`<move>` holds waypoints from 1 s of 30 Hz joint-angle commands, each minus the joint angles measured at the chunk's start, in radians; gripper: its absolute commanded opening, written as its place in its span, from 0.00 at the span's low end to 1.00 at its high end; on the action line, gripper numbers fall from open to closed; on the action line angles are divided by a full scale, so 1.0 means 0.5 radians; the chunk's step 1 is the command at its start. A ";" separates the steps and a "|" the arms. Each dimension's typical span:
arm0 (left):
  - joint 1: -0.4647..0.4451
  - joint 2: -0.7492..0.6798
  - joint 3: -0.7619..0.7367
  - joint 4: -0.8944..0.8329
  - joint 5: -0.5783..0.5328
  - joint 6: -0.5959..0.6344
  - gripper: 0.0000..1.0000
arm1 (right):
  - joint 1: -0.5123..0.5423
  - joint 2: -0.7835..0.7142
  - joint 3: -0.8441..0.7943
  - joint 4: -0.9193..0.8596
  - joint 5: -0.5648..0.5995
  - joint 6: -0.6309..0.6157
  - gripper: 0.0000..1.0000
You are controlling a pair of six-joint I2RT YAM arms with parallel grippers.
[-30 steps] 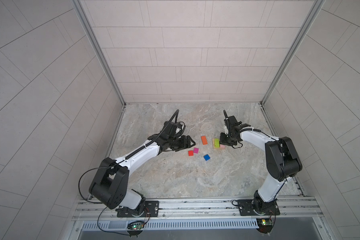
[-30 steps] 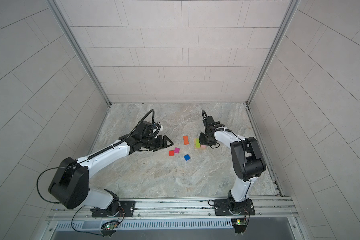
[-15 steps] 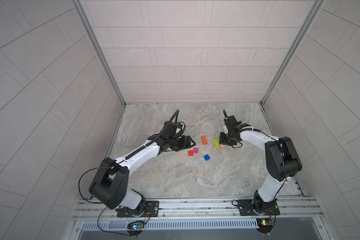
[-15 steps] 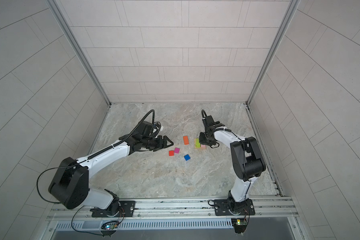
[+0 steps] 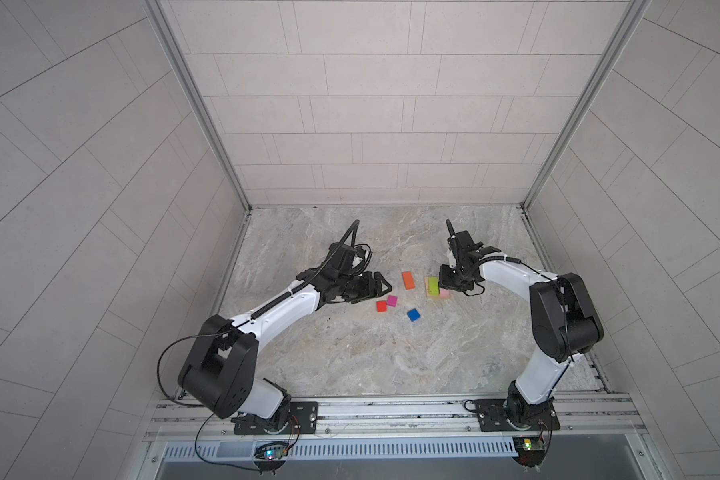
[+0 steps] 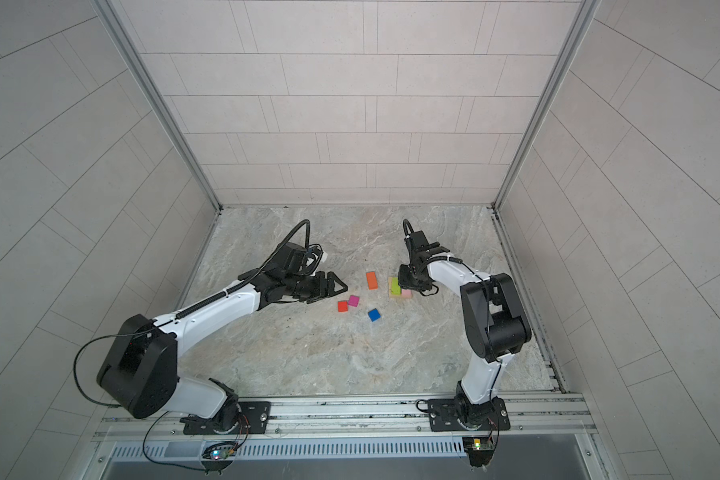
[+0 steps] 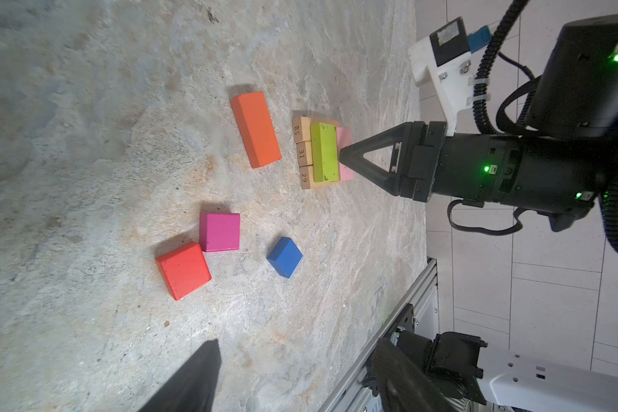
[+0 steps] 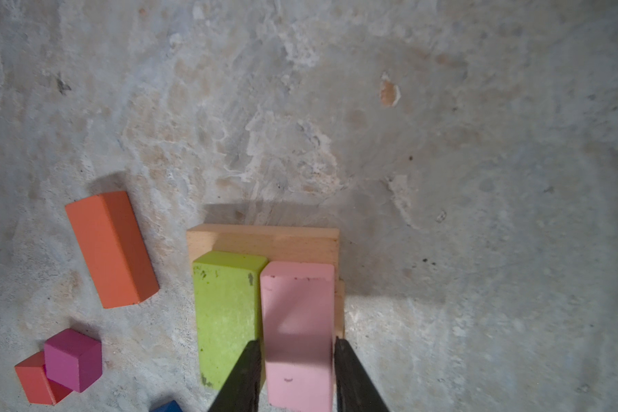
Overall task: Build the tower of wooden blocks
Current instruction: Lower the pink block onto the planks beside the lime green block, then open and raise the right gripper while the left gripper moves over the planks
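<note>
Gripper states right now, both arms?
Left gripper: open, holding nothing.
Right gripper: jaws flank the pink block; clamped or not, cannot tell.

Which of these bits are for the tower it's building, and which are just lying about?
For the tower: tan bars, lime oblong, pink oblong.
Just lying about: orange oblong, red cube, magenta cube, blue cube.
Just surroundings: stone-look table, tiled walls, metal rail.

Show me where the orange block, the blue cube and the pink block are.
orange block (image 7: 256, 132): left wrist view, middle of its top face.
blue cube (image 7: 284, 254): left wrist view, middle of its top face.
pink block (image 8: 297, 314): right wrist view, middle of its top face.
</note>
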 commanded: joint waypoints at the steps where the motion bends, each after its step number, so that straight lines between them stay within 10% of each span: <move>1: -0.013 -0.014 -0.006 0.018 -0.015 0.015 0.74 | 0.013 -0.005 0.056 -0.052 0.035 0.004 0.35; 14: -0.106 0.140 0.275 -0.367 -0.386 0.229 0.78 | 0.001 -0.159 0.052 -0.105 0.104 -0.017 0.45; 30: -0.282 0.661 0.711 -0.444 -0.511 0.275 1.00 | -0.178 -0.378 -0.158 -0.049 0.108 -0.071 1.00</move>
